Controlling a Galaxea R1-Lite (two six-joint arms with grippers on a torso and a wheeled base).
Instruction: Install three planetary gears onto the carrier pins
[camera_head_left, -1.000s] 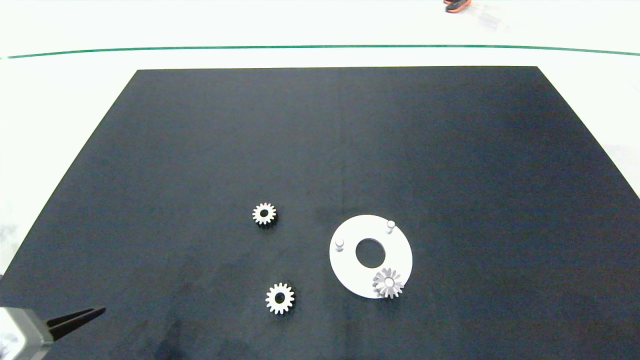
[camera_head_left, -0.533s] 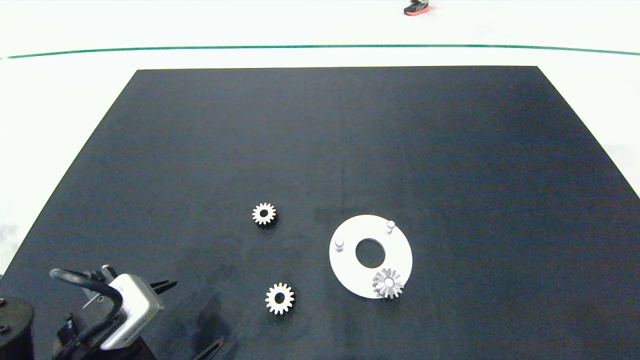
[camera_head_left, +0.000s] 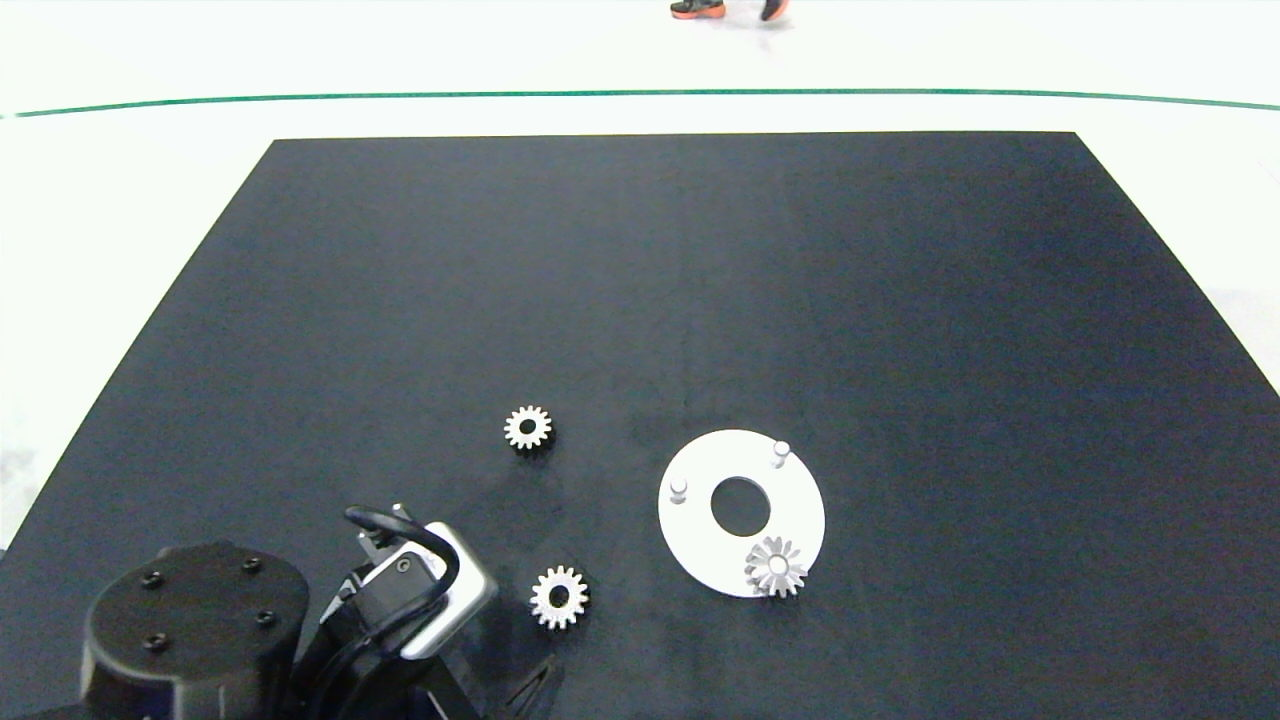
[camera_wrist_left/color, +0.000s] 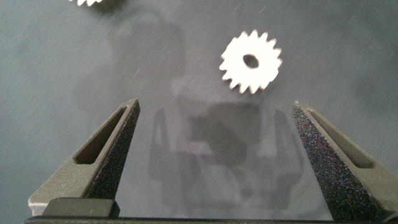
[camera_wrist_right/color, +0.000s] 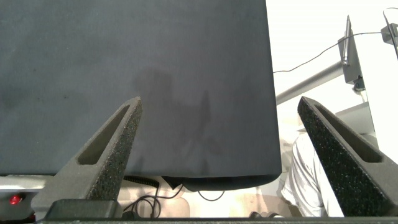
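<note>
Black matting (camera_head_left: 700, 300) covered the table, with pale floor and a green line beyond its far edge; a person's shoes (camera_head_left: 697, 9) showed there.

Left gripper (camera_wrist_left/color: 214, 121) hung low over the mat, fingers (camera_wrist_left/color: 109, 146) spread wide, nothing between them. Its wrist view showed one loose gear (camera_wrist_left/color: 250, 61) lying flat just ahead of the fingertips and nearer one finger than the other, so the opening was not yet centred on it. Judgement: this was an approach to pick, the wide spread meant to clear the teeth on both sides.

From above, the left arm (camera_head_left: 300, 620) sat just beside that nearest gear (camera_head_left: 559, 597), on the side away from the carrier disc (camera_head_left: 700, 540). A second loose gear (camera_head_left: 528, 428) lay flat farther up the mat, also on the arm's side of the disc and well apart from it.

On the disc, a third gear (camera_head_left: 776, 566) was seated on the pin nearest the table's front edge. Two carrier pins stood bare: one (camera_head_left: 679, 488) on the disc's side facing the loose gears, one (camera_head_left: 781, 452) at its far edge. Judged one of three done.

Both loose gears lay bore-up, so a side pinch should carry them to a pin without turning over. Likely risk: a tilted gear catching on the pin top.

Right gripper (camera_wrist_right/color: 217, 109) was parked with fingers spread and empty, beyond the table's edge, away from the disc and out of the overhead view.
</note>
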